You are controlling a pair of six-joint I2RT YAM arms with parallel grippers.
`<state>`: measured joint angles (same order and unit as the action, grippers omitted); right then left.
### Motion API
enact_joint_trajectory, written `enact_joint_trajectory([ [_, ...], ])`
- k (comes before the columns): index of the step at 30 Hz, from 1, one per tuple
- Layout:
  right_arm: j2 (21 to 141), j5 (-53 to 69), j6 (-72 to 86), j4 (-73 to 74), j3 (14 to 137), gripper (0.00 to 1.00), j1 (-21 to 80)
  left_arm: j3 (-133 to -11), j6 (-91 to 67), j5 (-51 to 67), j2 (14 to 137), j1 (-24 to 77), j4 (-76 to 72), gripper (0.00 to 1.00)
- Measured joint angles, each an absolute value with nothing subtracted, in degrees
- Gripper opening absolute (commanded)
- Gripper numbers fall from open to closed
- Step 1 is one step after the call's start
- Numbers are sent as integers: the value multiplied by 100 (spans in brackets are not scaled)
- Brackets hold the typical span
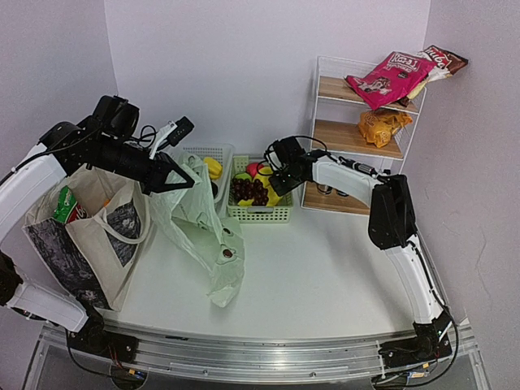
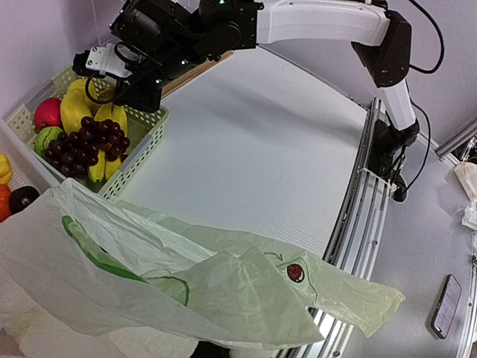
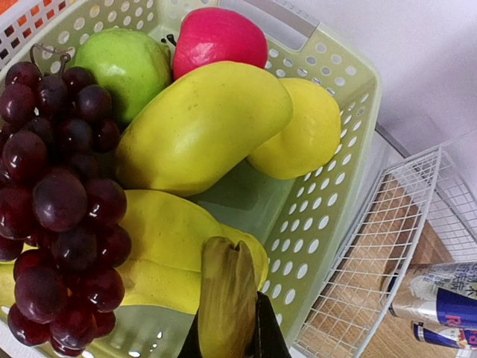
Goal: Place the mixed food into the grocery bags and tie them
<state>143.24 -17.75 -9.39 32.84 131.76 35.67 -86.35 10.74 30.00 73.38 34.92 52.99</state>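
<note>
Inside the green slotted basket point(image 3: 328, 201), the right gripper point(image 3: 227, 332) is clamping the tip of a banana point(image 3: 223, 291) beside the grapes point(image 3: 59, 201). Farther left, the left gripper point(image 1: 180, 184) is pinching the avocado-print plastic bag point(image 1: 203, 236), which is hanging beside the canvas tote point(image 1: 97, 236).

Top cam looks down from high behind the near edge over the whole table point(image 1: 325, 268), L wrist cam faces across it past the pale-green bag point(image 2: 186, 283), R wrist cam sits close-up over the green basket point(image 3: 335, 186) w/ grapes point(image 3: 59, 201), seen in all 3.
</note>
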Motion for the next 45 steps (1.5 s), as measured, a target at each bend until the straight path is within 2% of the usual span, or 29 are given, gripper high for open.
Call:
enact_joint_trajectory([
  [11, 14046, -3093, -2197, 2754, 13254, 0, 3691, -8635, 1116, 3004, 7314, 3492, 5286, 0],
  [22, 13960, -3958, -5310, 286, 13441, 0, 3981, -8635, 1121, 3008, 7256, 3492, 5245, 0],
  [27, 13835, -4138, -5824, -266, 13439, 0, 4238, -8635, 1116, 3016, 7182, 3492, 5237, 0],
  [34, 11962, -4162, -5358, -218, 11423, 0, 4897, -8632, 1001, 3039, 7081, 3492, 4956, 0],
  [41, 10096, -4590, -5108, -286, 10445, 0, 6604, -8779, 725, 3068, 7240, 3492, 4666, 0],
  [45, 9345, -5046, -4952, -336, 9895, 0, 7041, -8834, 566, 3256, 7317, 3528, 4598, 0],
])
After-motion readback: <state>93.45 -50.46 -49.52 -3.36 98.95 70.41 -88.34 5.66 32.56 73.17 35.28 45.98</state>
